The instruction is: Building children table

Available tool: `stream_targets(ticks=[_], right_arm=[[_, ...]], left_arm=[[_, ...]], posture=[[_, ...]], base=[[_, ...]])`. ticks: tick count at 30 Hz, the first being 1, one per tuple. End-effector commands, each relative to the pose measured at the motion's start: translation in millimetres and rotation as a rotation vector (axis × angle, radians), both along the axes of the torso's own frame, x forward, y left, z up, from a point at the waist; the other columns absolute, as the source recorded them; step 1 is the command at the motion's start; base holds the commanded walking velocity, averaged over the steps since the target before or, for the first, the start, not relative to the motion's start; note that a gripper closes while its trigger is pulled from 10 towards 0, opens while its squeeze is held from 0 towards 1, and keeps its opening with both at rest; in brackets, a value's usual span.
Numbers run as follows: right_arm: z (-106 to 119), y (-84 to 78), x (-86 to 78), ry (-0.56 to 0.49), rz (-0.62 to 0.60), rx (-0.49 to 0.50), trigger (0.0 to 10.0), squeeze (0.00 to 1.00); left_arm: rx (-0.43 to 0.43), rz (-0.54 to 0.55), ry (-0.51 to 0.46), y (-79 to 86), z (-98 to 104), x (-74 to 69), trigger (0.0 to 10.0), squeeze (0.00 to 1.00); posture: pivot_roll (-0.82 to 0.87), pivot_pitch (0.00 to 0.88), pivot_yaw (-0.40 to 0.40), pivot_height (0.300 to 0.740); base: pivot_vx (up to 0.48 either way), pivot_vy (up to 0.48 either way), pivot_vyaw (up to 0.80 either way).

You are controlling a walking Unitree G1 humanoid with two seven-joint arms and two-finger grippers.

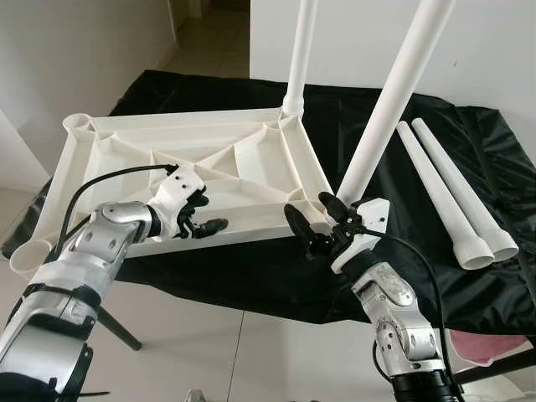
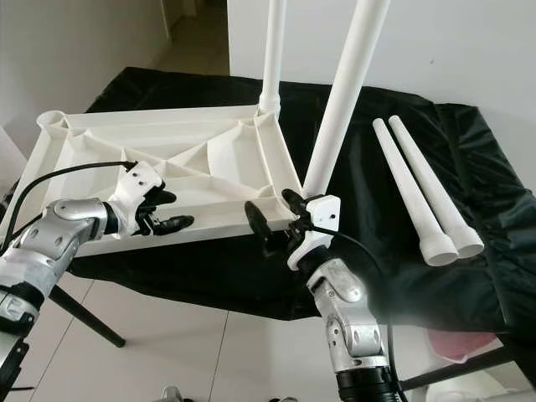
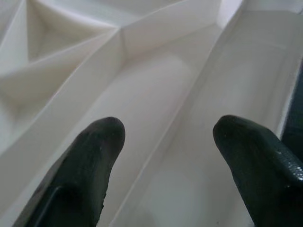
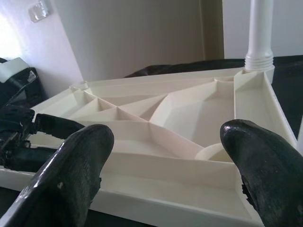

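The white tabletop [image 1: 209, 155] lies upside down on a black cloth [image 1: 251, 276], ribs facing up. One white leg [image 1: 300, 50] stands in its far right corner. A second leg [image 1: 394, 100] stands tilted in the near right corner. Two loose legs [image 1: 435, 193] lie side by side on the cloth to the right. My left gripper [image 1: 208, 213] is open at the tabletop's near rim [image 3: 156, 80], one finger on either side of a rib. My right gripper [image 1: 314, 219] is open just off the near right corner, beside the tilted leg's base, with nothing between its fingers [image 4: 75, 165].
Empty leg sockets sit at the far left corner [image 1: 79, 124] and the near left corner [image 1: 29, 251]. The cloth-covered surface ends close in front of me, with tiled floor [image 1: 218, 352] below. A dark support leg [image 1: 117, 327] slants under it. A pink object [image 1: 486, 347] lies at the lower right.
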State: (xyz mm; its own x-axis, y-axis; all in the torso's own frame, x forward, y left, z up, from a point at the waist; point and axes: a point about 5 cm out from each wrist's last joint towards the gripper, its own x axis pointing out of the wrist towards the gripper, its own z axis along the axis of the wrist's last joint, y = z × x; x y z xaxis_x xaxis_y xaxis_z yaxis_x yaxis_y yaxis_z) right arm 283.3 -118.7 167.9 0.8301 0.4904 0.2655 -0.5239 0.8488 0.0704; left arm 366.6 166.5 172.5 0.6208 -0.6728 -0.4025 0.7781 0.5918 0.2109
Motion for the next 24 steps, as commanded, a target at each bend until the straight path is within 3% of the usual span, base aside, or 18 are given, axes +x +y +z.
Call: stream_targets(ticks=[1,7,15,16,18,19,20,24], right_arm=[[-1,2.1,-1.4,0.008,0.007,-0.004,10.0,0.0],[-1,4.6,-0.3,0.009,0.016,-0.008,10.0,0.0],[-1,5.8,0.7,0.009,0.019,-0.011,10.0,0.0],[-2,6.1,0.7,0.01,0.019,-0.011,10.0,0.0],[-2,6.3,0.7,0.01,0.019,-0.011,10.0,0.0],[-2,6.4,0.8,0.011,0.019,-0.011,10.0,0.0],[-2,6.7,0.9,0.011,0.018,-0.011,10.0,0.0],[-2,7.8,2.0,0.011,0.014,-0.005,10.0,0.0]], left_arm=[[0.05,0.147,-0.007,8.2,-8,6.8,10.0,0.0],[0.075,0.26,0.003,15.5,-12,12.6,10.0,0.0],[0.099,0.297,0.032,18.4,-17,13.5,10.0,0.0],[0.1,0.294,0.027,17.3,-17,14.2,6.7,0.0],[0.1,0.291,0.022,16.3,-16,14.8,6.7,0.0],[0.106,0.292,0.011,15.8,-16,15.3,4.7,0.0],[0.118,0.286,0.002,15.1,-16,15.4,0.0,0.0],[0.136,0.27,-0.016,10.0,-15,14.9,0.0,0.0]], posture=[[0.02,0.105,0.016,0.74],[0.02,0.097,0.014,0.74],[0.02,0.086,0.017,0.74],[0.02,0.084,0.017,0.74],[0.02,0.084,0.017,0.74],[0.02,0.084,0.017,0.74],[0.02,0.083,0.021,0.74],[0.03,0.082,0.024,0.74]], base=[[0.0,0.0,0.0],[0.0,0.0,0.0],[0.0,0.0,0.0],[0.0,0.0,0.0],[0.0,0.0,0.0],[0.0,0.0,0.0],[0.0,0.0,0.0],[0.0,0.0,0.0]])
